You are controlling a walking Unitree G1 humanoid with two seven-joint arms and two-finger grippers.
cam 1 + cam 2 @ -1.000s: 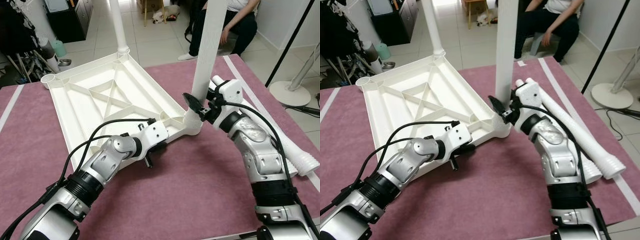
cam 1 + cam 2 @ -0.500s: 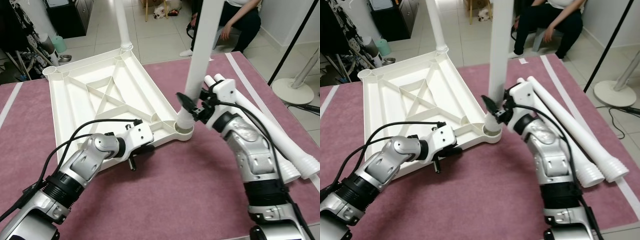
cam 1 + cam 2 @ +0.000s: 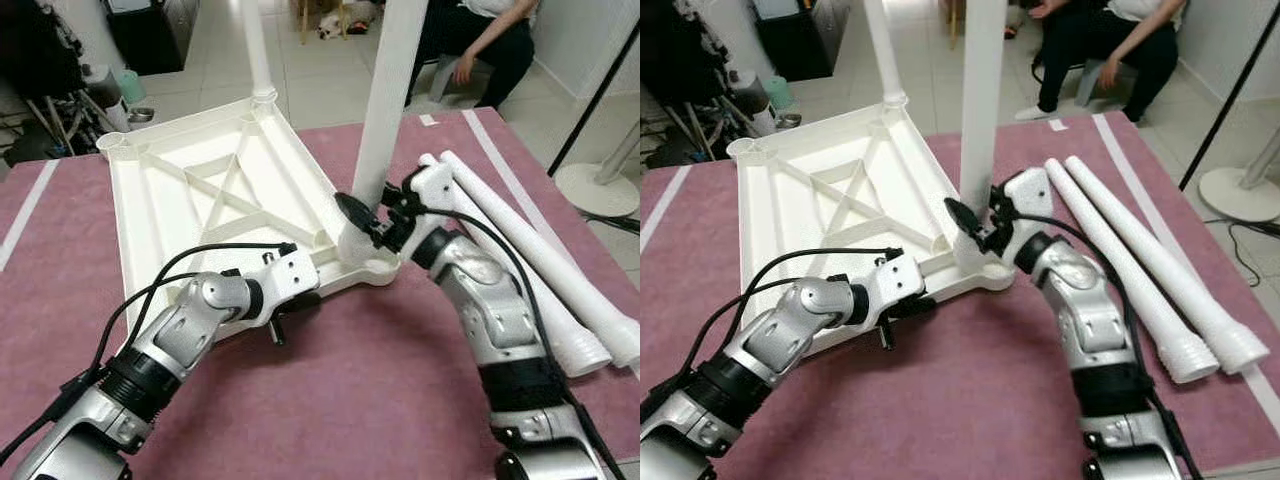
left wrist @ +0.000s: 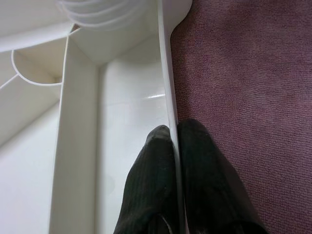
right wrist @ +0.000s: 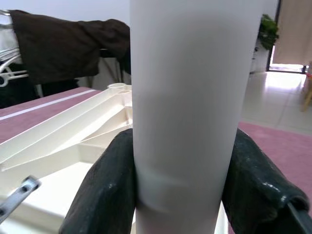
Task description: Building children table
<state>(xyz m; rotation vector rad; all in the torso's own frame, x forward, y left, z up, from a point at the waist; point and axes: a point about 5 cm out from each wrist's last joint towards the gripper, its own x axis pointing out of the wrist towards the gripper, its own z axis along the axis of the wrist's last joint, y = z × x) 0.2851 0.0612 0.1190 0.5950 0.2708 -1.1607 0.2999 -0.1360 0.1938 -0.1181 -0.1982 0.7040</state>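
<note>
A purple-red carpeted surface carries the load. Lying directly on it: an inverted white plastic tabletop, and two loose white table legs side by side.

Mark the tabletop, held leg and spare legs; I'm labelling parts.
tabletop [image 3: 160, 235], left eye view, ribbed underside
held leg [image 3: 980, 110], right eye view, mid shaft
spare legs [image 3: 1140, 270], right eye view, shaft of one
</note>
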